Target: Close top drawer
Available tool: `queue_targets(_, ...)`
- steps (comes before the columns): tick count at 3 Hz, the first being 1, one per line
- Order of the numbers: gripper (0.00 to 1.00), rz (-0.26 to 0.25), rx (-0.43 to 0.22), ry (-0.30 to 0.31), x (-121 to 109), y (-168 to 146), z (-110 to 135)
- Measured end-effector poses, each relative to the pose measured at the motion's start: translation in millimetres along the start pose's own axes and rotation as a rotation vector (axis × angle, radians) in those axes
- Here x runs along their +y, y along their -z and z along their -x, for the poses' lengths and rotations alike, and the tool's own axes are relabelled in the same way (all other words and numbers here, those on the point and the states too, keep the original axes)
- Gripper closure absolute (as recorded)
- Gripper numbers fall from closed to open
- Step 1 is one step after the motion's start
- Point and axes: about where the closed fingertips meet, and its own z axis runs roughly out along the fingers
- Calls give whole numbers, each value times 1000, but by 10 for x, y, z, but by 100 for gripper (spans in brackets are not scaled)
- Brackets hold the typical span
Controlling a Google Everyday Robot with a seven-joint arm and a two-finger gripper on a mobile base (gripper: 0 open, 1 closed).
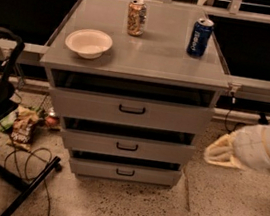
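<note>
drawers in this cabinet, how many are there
3, stacked: the top drawer highest, a middle drawer below it, a bottom drawer nearest the floor. The gripper is off to the right of the cabinet, at middle-drawer height.

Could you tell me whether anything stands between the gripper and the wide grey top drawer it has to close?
Nothing visible does. The cream-covered gripper hangs right of the grey cabinet, apart from the wide grey top drawer. The white bowl, orange can and blue can sit on top, out of the way.
</note>
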Motion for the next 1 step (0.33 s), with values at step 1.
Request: queue_targets(1,100,2,6,-170,537,-47,-264)
